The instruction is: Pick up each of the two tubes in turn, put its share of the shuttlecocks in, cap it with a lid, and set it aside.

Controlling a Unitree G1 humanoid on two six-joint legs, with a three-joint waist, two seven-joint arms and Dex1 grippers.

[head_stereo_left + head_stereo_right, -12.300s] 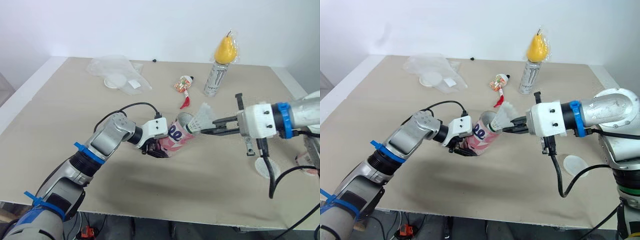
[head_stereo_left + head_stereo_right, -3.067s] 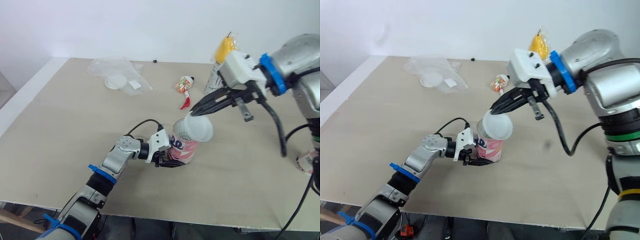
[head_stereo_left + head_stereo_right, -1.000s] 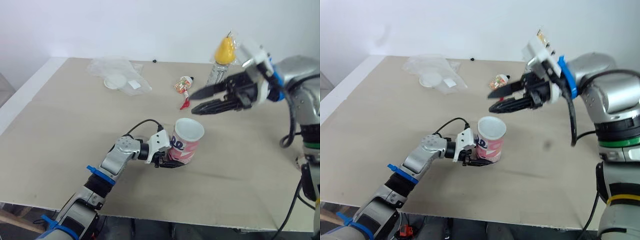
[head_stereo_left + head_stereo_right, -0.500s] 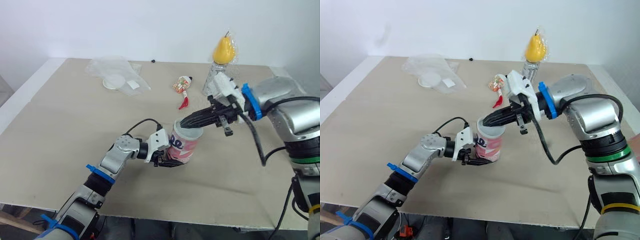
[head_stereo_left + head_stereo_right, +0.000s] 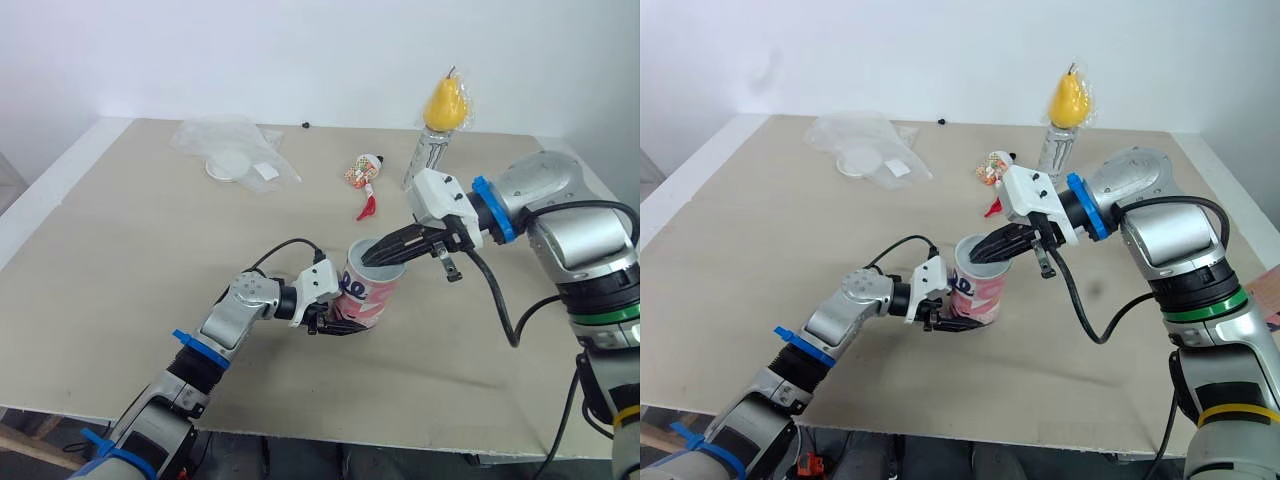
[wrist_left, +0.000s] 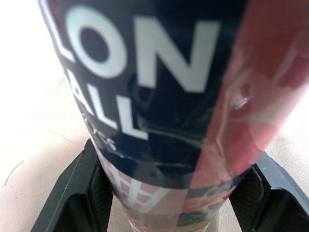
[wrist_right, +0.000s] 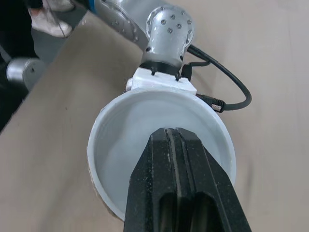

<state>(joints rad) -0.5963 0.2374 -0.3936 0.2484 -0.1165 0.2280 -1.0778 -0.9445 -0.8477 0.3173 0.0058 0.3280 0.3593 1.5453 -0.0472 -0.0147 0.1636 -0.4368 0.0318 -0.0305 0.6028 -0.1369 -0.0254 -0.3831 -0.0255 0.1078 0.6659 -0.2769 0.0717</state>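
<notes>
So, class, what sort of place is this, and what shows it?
Probably a robot test bench: a plain table against a white wall, random props like a can topped with a pear, and the left gripper clamping a tube.

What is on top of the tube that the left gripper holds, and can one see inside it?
A white lid covers the mouth of the tube. The right gripper, fingers shut, has its tips on the lid. The lid hides whatever is inside the tube.
</notes>
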